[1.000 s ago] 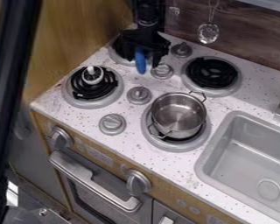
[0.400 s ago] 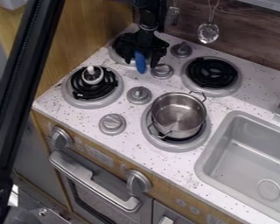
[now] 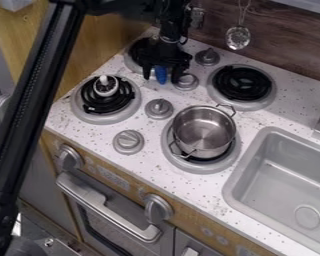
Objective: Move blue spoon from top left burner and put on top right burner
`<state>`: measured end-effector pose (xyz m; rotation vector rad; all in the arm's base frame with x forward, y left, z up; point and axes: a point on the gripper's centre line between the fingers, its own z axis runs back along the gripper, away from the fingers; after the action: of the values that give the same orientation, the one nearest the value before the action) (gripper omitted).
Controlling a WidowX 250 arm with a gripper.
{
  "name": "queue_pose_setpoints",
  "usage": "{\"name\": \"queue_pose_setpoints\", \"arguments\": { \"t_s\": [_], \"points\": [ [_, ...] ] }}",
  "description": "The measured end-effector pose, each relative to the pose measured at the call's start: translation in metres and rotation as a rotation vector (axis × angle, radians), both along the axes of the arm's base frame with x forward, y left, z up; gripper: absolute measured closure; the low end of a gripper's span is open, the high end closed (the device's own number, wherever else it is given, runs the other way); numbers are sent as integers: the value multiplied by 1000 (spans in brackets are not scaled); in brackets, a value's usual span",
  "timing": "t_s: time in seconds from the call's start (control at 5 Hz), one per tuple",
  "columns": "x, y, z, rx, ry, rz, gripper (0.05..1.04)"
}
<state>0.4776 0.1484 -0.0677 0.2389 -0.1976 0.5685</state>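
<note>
End effector [image 3: 160, 85]: since the earlier frames, it has been brought lower in view; its fingers are held apart, one on each side of the blue spoon [image 3: 161, 74].
Black arm [image 3: 36, 95]: its long link at the left has been swung rightward at its upper end.
Oven front: a long handle [image 3: 109, 206] is flanked by two large knobs, one near each end.
Sink [image 3: 234, 182]: it is set into the speckled surface [image 3: 86, 134] at the right.
Bottom right burner [image 3: 203, 168]: a metal pot [image 3: 204, 131] with two wire handles is carried on it.
Bottom left burner [image 3: 96, 118]: a small black-and-white object [image 3: 105, 87] is seated on the coil.
Top right burner [image 3: 243, 104]: its black coil is left uncovered.
Top left burner [image 3: 130, 64]: it is partly hidden by the end effector; the spoon's blue part is seen at its front edge, near a knob [image 3: 185, 82]. Whether the spoon is touched cannot be told.
Back wall: a slotted metal spoon [image 3: 238, 38] is hung there.
</note>
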Motion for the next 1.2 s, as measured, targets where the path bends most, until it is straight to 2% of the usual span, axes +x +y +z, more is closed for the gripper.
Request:
{"name": "queue_pose_setpoints", "arguments": {
  "t_s": [0.2,0.4,0.6,0.8,1.0,1.2],
  "points": [
    [5,7,-4,28,15,5,84],
    [6,8,-7,32,23,2,133],
    [3,7,-9,28,42,-21,418],
    [3,1,-8,45,52,-116,655],
    [5,-12,-4,46,2,-236,669],
    [10,-40,12,56,-95,-379,671]
  ]
}}
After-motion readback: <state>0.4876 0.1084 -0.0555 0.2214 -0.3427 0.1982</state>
